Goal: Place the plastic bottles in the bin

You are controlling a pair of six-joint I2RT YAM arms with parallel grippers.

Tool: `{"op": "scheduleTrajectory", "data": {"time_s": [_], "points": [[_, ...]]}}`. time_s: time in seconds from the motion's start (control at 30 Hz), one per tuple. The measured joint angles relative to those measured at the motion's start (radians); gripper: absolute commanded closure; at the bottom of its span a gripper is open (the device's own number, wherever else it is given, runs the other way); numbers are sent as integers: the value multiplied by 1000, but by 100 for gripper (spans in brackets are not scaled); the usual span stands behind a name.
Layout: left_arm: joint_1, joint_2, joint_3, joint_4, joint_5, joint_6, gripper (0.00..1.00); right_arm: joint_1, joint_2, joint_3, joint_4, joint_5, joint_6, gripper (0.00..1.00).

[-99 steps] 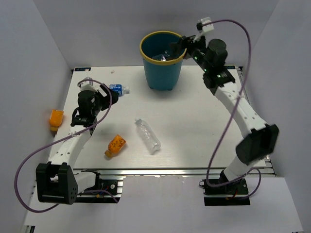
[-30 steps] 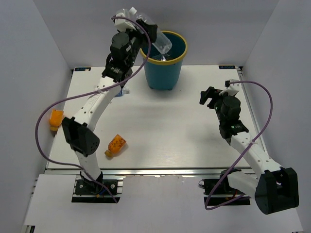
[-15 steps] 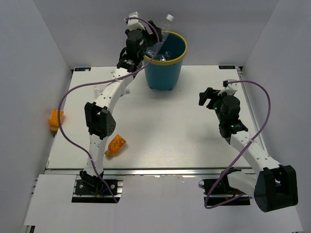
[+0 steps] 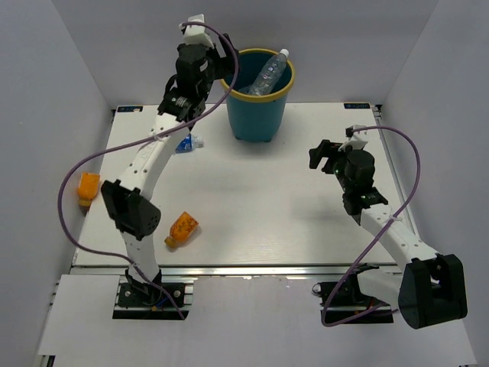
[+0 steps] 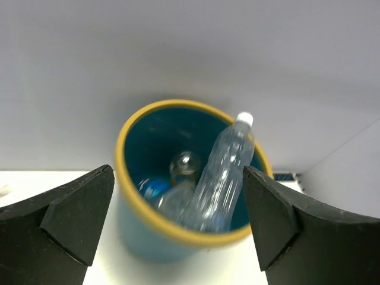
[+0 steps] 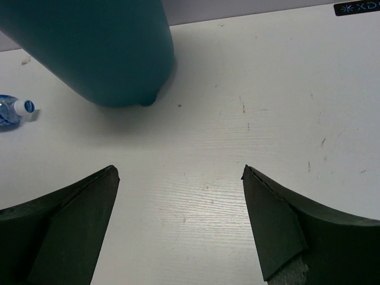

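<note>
The blue-labelled clear plastic bottle lies at six o'clock from the left claw, farther from the right claw; both claws stand apart, empty.

A robotics lab's test cell: a white wood-grain tabletop is boxed in by plain pale grey panel walls. A white-and-black jointed left arm and its matching right arm (both trailing loose purple cables) are bolted at a slotted aluminium rail.

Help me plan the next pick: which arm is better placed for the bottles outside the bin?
Probably left. The blue-labelled bottle, the orange bottle and the second orange bottle all lie on the left side; the left gripper is open by the bin. The right gripper hangs open over the right half.
</note>
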Motion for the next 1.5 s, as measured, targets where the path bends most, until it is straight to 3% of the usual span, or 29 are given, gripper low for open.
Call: {"op": "scheduleTrajectory", "data": {"time_s": [0.27,0.43,0.6,0.77,0.93,1.17,1.5], "points": [[0,-433,-560,-25,-29,23,2,0,2,0,-5,-24,0,11],[0,-636,-896,-82,-51,-79,2,0,7,1,-4,-45,0,11],[2,-758,-1125,-206,-31,-205,2,0,42,18,-5,-72,0,11],[2,-830,-1270,-369,-22,-295,2,0,75,38,-13,-90,1,11],[2,-875,-1320,-546,-14,-316,2,0,77,42,-14,-94,0,11],[-3,-915,-1414,-554,116,-253,2,0,77,42,-32,-80,-2,11],[-8,-791,-1417,-574,161,-192,2,-1,77,49,-60,-59,-4,11]]}}
